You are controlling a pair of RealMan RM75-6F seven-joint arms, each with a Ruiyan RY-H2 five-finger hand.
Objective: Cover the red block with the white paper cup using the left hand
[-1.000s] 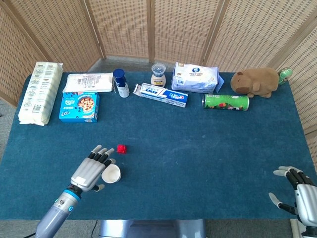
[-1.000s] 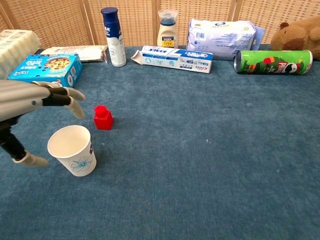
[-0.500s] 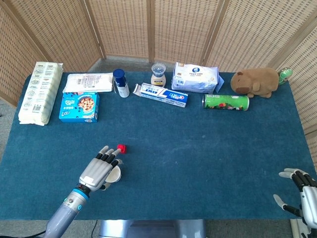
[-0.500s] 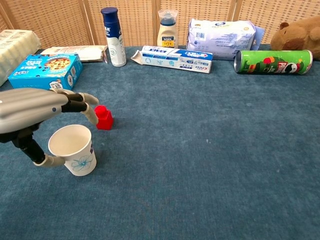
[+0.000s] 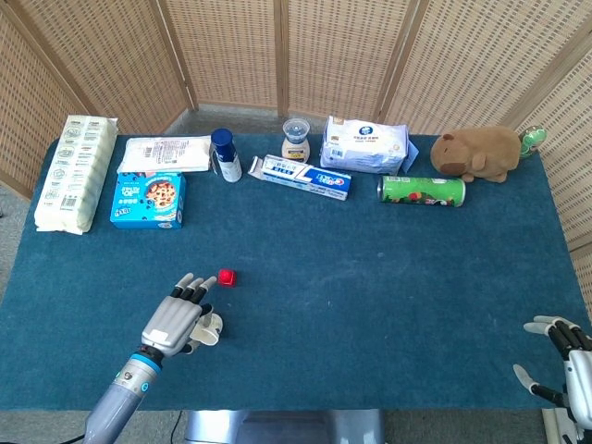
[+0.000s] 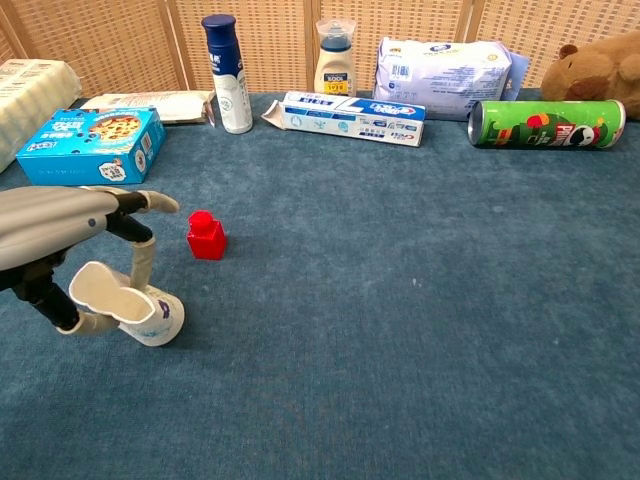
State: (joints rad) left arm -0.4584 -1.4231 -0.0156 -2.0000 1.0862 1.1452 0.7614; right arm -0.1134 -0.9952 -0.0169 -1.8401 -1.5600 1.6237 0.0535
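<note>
The small red block (image 5: 227, 277) (image 6: 206, 236) stands on the blue table cloth, left of centre. Just in front of it and to its left, my left hand (image 5: 174, 321) (image 6: 62, 222) grips the white paper cup (image 5: 212, 327) (image 6: 148, 314). A finger and the thumb squeeze the cup's rim out of round, and the cup leans to the left with its base still on the cloth. The block stands apart from both cup and hand. My right hand (image 5: 566, 359) hovers over the table's near right corner with its fingers spread and nothing in it; the chest view does not show it.
Along the back stand a blue biscuit box (image 5: 149, 199), a blue bottle (image 5: 225, 154), a toothpaste box (image 5: 306, 176), a small jar (image 5: 296, 140), a tissue pack (image 5: 365, 144), a green can lying down (image 5: 422, 191) and a plush toy (image 5: 478, 153). A long white packet (image 5: 76, 172) lies at the far left.
My left hand has come down a little and closed on the cup, which was upright and round and is now squashed and tilted. The red block has not moved.
</note>
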